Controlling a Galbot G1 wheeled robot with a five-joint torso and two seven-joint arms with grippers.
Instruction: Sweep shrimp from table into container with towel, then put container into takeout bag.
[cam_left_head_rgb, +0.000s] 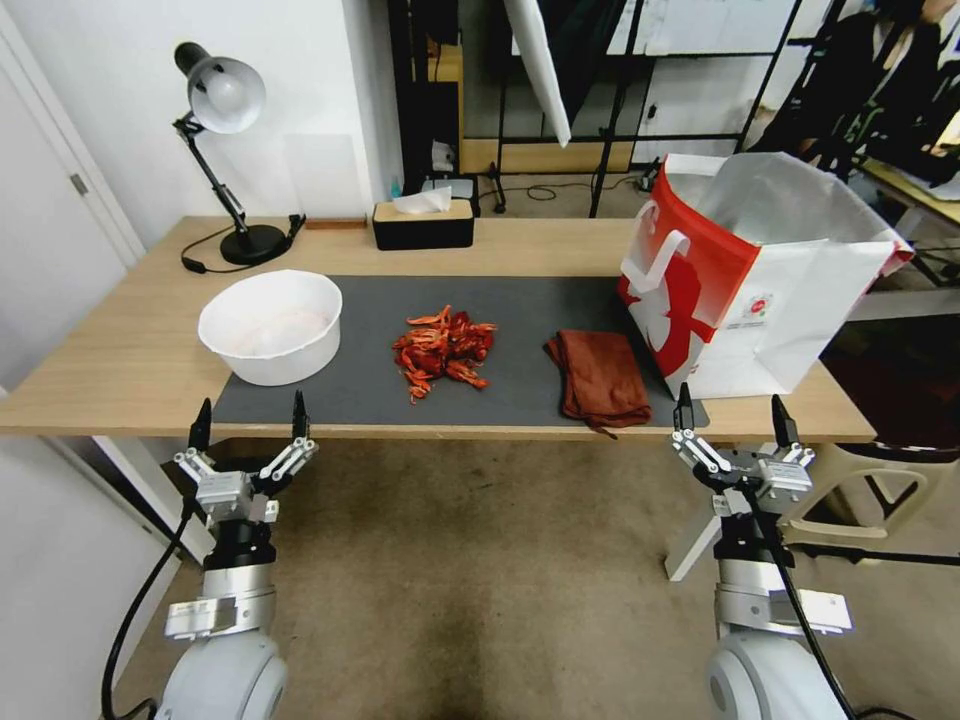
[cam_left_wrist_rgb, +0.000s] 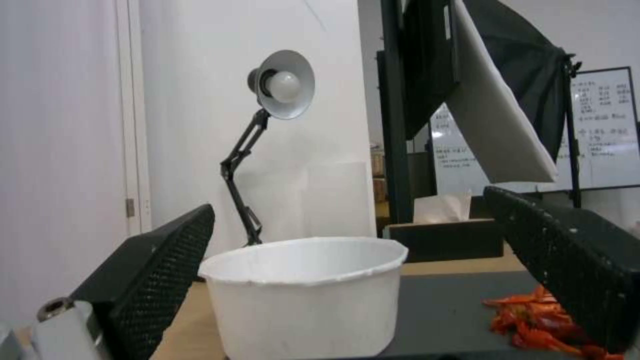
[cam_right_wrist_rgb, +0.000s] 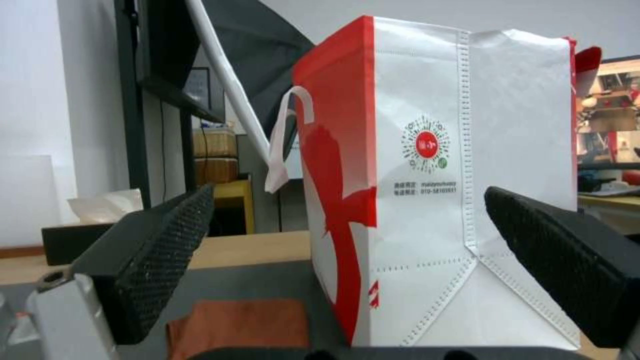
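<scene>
A pile of red-orange shrimp (cam_left_head_rgb: 443, 351) lies in the middle of the dark mat on the table (cam_left_head_rgb: 130, 360). To its left stands the round white container (cam_left_head_rgb: 271, 326), also close in the left wrist view (cam_left_wrist_rgb: 303, 295), with shrimp (cam_left_wrist_rgb: 537, 325) beside it. The folded rust-red towel (cam_left_head_rgb: 598, 376) lies right of the pile, seen again in the right wrist view (cam_right_wrist_rgb: 240, 325). The takeout bag (cam_left_head_rgb: 745, 275) stands upright at the right end, open at the top (cam_right_wrist_rgb: 433, 200). My left gripper (cam_left_head_rgb: 250, 424) and right gripper (cam_left_head_rgb: 731, 415) hover open before the table's front edge, holding nothing.
A black desk lamp (cam_left_head_rgb: 225, 110) stands at the table's back left, and a black tissue box (cam_left_head_rgb: 423, 222) sits at the back middle. Bare floor lies under both arms. Black frames and a softbox stand behind the table.
</scene>
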